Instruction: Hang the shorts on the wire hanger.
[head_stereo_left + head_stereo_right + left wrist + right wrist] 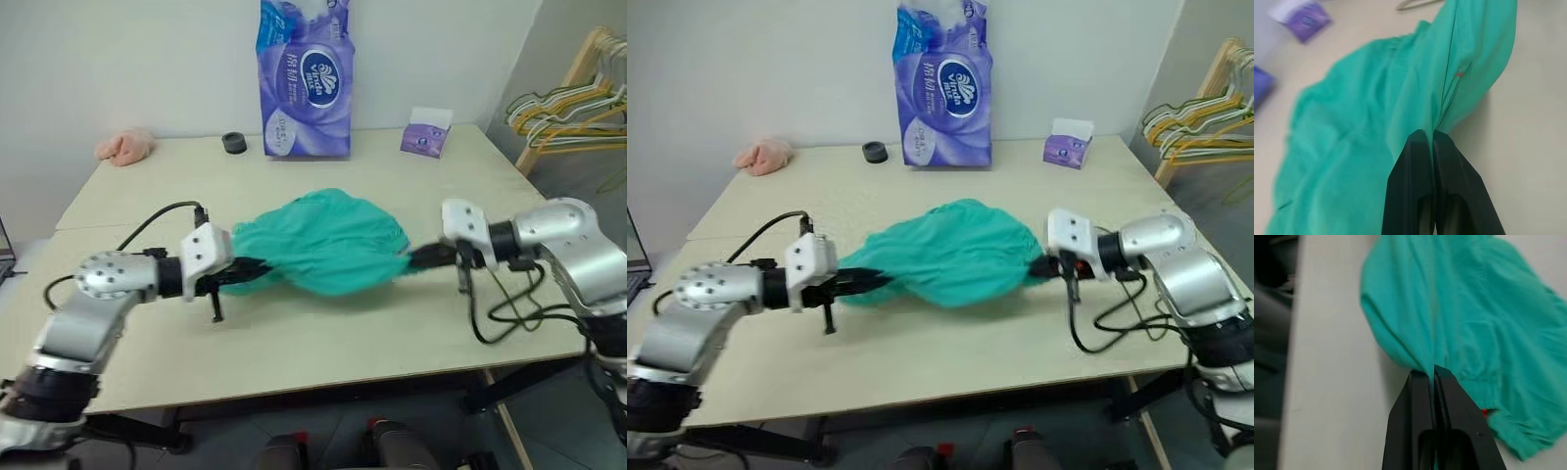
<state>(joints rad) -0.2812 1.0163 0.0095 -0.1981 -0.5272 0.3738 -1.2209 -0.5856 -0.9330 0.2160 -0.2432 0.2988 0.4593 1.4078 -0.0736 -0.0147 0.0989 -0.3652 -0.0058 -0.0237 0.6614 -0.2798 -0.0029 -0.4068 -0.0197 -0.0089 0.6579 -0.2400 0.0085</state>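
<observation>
The teal-green shorts (pixel 328 240) lie bunched in the middle of the table, stretched between my two grippers. My left gripper (pixel 257 266) is shut on the shorts' left end; in the left wrist view its black fingers (pixel 1420 161) pinch a fold of fabric near a small orange tag (pixel 1460 74). My right gripper (pixel 416 259) is shut on the right end, where its fingers (pixel 1422 391) clamp the cloth beside the gathered waistband (pixel 1484 382). A short bend of thin dull wire, part of the wire hanger (pixel 1415 4), lies on the table past the shorts.
A purple tissue pack (pixel 306 83) stands at the back, with a small purple tissue box (pixel 425 137) to its right, a black ring (pixel 234 143) and a pink cloth (pixel 124 147) to its left. Several hangers (pixel 568 108) hang on a wooden rack at far right. Black cables trail from both wrists.
</observation>
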